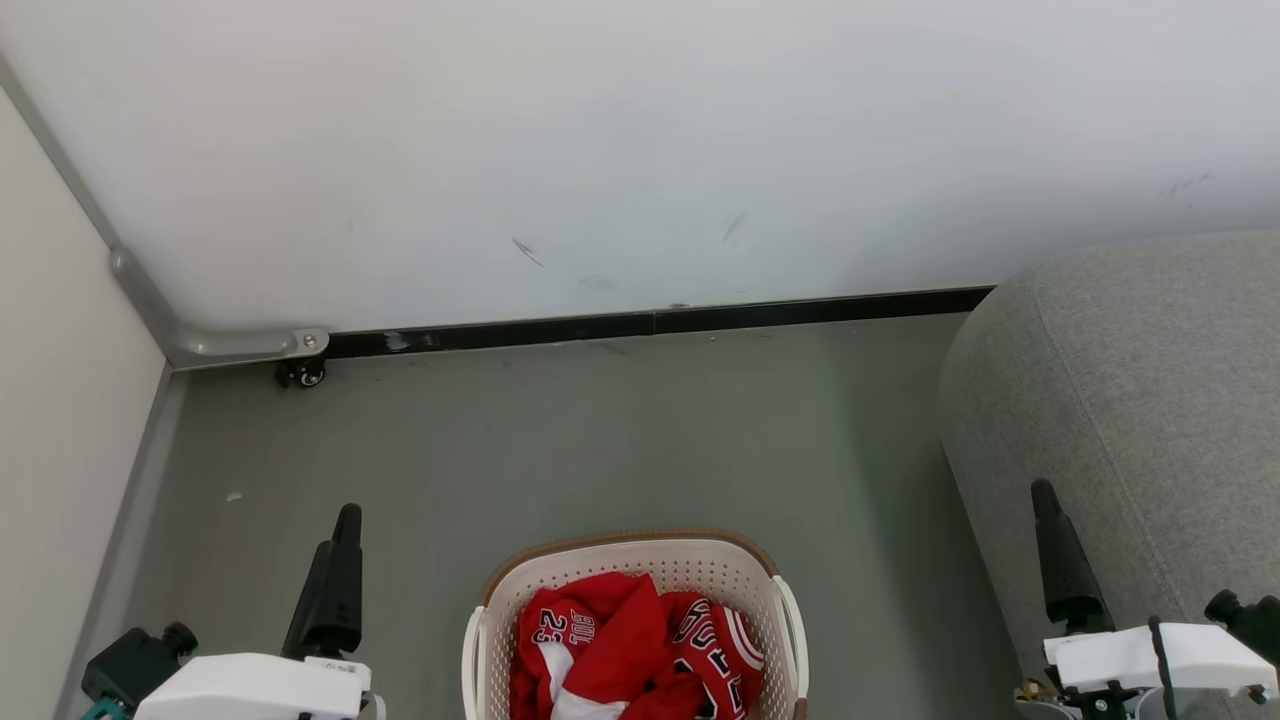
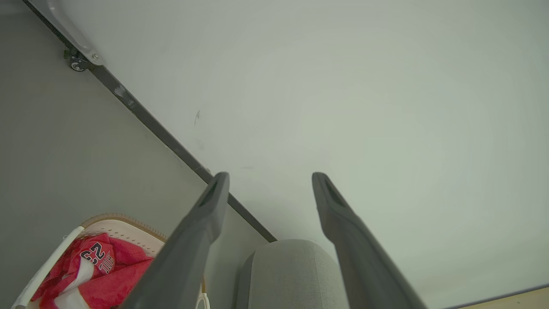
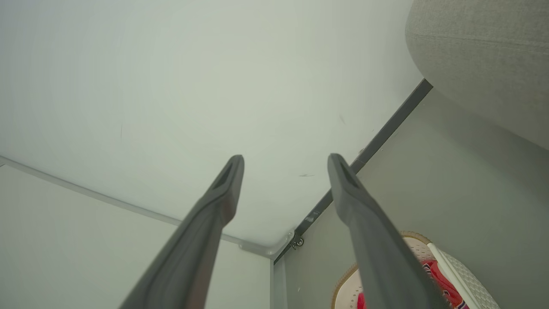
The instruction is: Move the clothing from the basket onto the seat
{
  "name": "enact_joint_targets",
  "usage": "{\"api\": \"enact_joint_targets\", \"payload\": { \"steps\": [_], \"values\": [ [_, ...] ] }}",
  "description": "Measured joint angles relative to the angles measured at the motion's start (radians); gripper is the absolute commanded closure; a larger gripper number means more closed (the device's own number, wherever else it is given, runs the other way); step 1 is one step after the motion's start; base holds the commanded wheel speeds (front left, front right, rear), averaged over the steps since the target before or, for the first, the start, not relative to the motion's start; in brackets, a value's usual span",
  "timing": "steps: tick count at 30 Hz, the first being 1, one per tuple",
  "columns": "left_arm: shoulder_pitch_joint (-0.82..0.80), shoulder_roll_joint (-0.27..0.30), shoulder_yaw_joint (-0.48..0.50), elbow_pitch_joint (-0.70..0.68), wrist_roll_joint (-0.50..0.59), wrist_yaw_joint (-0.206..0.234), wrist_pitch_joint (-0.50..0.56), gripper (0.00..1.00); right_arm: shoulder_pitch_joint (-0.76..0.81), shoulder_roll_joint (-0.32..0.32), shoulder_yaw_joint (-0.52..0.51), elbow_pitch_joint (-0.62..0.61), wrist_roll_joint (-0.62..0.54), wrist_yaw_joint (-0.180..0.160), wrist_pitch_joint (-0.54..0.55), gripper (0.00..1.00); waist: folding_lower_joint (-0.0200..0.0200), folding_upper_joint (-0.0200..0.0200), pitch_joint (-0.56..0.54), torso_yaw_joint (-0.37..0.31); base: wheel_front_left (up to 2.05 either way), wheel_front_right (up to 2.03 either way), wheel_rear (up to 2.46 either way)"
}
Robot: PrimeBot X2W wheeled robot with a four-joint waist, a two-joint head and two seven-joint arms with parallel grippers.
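Seemingly apart — clothing [image 2: 112, 284] and left gripper [image 2: 270, 180]

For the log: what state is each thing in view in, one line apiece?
clothing: crumpled inside the basket, not gripped.
basket: upright on the floor, loaded.
seat: no clothing on the visible part.
left gripper: jaws open, empty.
right gripper: jaws open, empty.

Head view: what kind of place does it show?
Probably an indoor room corner, maybe a home-like test space: a plain white wall, a grey floor, a grey upholstered seat and a laundry basket holding red clothing.
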Motion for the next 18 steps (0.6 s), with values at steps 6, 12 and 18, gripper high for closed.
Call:
{"api": "enact_joint_targets", "payload": {
  "steps": [6, 12, 18],
  "values": [
    [0.0, 0.002, -0.015, -0.019, 0.102, 0.01, -0.017, 0.0, -0.004, 0.0, 0.003, 0.0, -0.086, 0.0, -0.018, 0.0, -0.0032, -0.0001, 0.0, 0.001, 0.0, 0.0, 0.0],
    [0.0, 0.009, -0.036, -0.045, 0.263, 0.032, -0.038, 0.0, -0.004, 0.001, 0.005, 0.001, -0.226, 0.0, -0.042, 0.0, -0.0094, 0.0, 0.002, 0.002, 0.0, 0.0, 0.0],
    [0.001, 0.021, -0.062, -0.058, 0.396, 0.046, -0.062, 0.0, -0.004, 0.002, 0.005, 0.005, -0.338, 0.0, -0.063, 0.0, -0.0137, 0.0, 0.003, 0.004, 0.0, 0.0, 0.0]
  ]
}}
